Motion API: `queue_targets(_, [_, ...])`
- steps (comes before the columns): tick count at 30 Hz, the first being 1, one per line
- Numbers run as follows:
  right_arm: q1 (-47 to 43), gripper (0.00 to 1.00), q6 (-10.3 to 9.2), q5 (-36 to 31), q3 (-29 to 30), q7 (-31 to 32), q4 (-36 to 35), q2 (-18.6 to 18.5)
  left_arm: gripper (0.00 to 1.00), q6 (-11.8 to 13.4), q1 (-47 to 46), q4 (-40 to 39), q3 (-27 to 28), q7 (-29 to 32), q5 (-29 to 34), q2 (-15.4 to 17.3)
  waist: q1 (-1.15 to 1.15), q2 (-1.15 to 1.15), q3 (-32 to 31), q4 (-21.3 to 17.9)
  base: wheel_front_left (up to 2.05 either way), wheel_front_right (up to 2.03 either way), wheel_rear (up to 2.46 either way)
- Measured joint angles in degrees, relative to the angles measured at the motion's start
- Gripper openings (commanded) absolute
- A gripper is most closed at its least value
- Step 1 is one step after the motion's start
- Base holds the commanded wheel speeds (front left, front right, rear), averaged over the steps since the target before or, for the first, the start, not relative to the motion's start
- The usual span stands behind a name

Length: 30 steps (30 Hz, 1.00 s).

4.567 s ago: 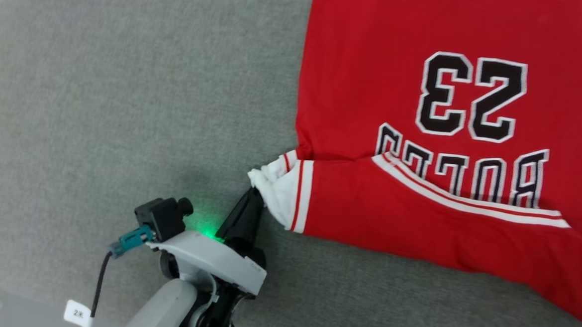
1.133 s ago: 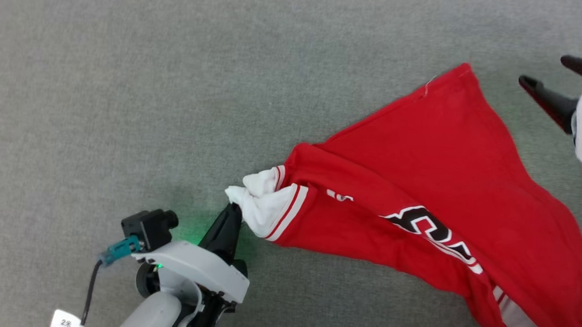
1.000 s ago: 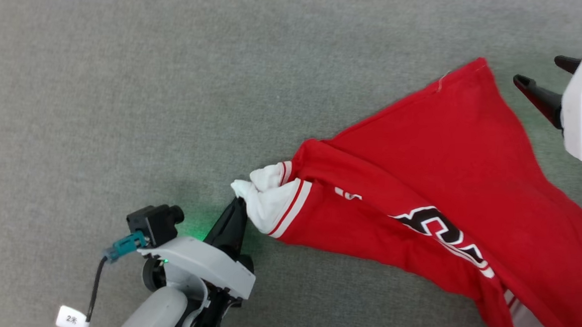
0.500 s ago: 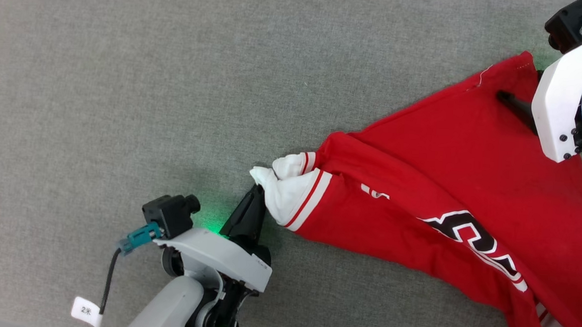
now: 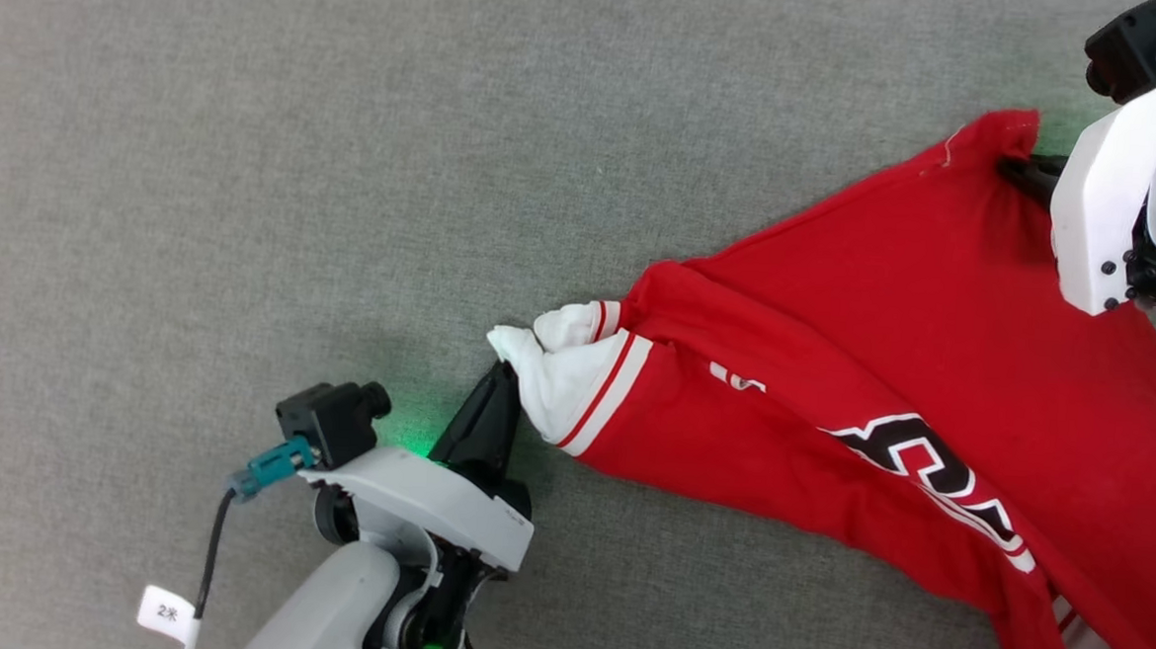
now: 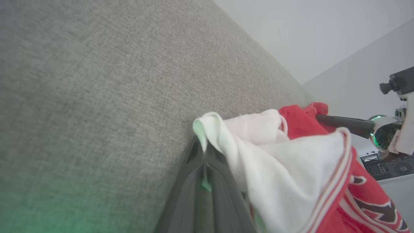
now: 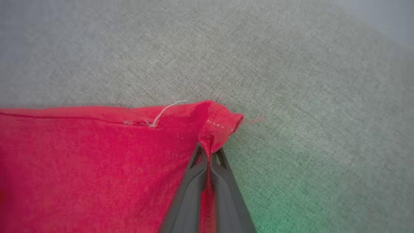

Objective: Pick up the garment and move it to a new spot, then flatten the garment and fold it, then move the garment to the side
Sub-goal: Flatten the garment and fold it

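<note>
**Red shirt pinched at two ends, lettering half folded away**

Red cloth runs off the lower right corner of the head view, so the far end of the garment point(image 5: 895, 311) is cut off. Its black-and-white lettering point(image 5: 926, 476) lies in a fold and cannot be read. In the same view the right claw point(image 5: 1026, 175) sits mostly behind its own white wrist housing point(image 5: 1099, 203), with just a bit of dark finger showing.

The right wrist view settles it: the right claw point(image 7: 208, 152) has its fingers pressed together on a red hem corner point(image 7: 223, 121), beside a loose white thread point(image 7: 165, 111). That arm enters from the upper right, fingers pointing left.

The left forearm rises from the bottom edge, fingers angled up and to the right. The left claw point(image 5: 501, 375) is closed on the bunched white sleeve point(image 5: 561, 373), with cloth caught between its tips in the left wrist view.

The garment lies stretched between the two claws across the grey fabric-topped desk point(image 5: 251, 149).
</note>
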<state>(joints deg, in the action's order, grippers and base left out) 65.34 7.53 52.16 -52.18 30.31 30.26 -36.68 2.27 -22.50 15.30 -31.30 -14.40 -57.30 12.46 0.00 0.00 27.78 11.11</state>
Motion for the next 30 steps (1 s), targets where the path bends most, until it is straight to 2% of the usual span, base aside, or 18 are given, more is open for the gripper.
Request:
queue_targets(5, [-0.24, 0.0, 0.0, 1.74, 1.85, -5.52, 2.32, 0.59, 0.0, -0.24, -0.76, -0.19, 1.03, 0.22, -0.08, 1.0, 0.0, 0.0, -1.29, -0.53, 0.0, 0.0, 0.0])
queue_targets(10, [0.27, 0.0, 0.0, 4.43, 6.65, -11.98, 7.46, -0.24, 0.0, 0.36, -4.13, -2.08, 3.31, 1.79, 0.35, 5.19, 0.0, 0.0, -3.46, -1.96, 0.0, 0.0, 0.0])
queue_targets(13, [0.79, 0.0, -0.01, 5.25, 8.68, -14.16, 9.42, -0.54, 0.0, 0.6, -5.91, -2.86, 3.98, 2.81, 0.32, 6.15, 0.0, 0.0, -4.04, -2.66, 0.0, 0.0, 0.0])
queue_targets(16, [2.04, 0.0, -0.01, 7.43, 12.8, -18.18, 13.14, -0.22, 0.0, 0.79, -10.95, -3.31, 4.94, 5.31, 0.51, 8.13, 0.0, 0.0, -4.91, -4.23, 0.0, 0.0, 0.0])
queue_targets(21, [5.68, 0.0, 0.0, 7.7, 16.44, -23.45, 16.97, 0.88, 0.0, 0.15, -20.88, -0.6, 7.39, 7.97, -1.23, 7.92, 0.0, 0.0, -5.33, -6.15, 0.0, 0.0, 0.0])
queue_targets(26, [11.9, 0.0, 0.0, 7.58, 19.68, -28.41, 19.42, 2.32, 0.0, -0.85, -34.04, 6.47, 10.49, 11.06, -4.83, 6.31, 0.0, 0.0, -4.74, -7.69, 0.0, 0.0, 0.0])
queue_targets(30, [18.15, 0.0, 0.01, 6.62, 21.49, -31.87, 21.92, 3.94, 0.0, -1.29, -46.43, 14.32, 10.2, 11.33, -2.32, 6.08, 0.0, 0.0, -3.69, -8.72, 0.0, 0.0, 0.0])
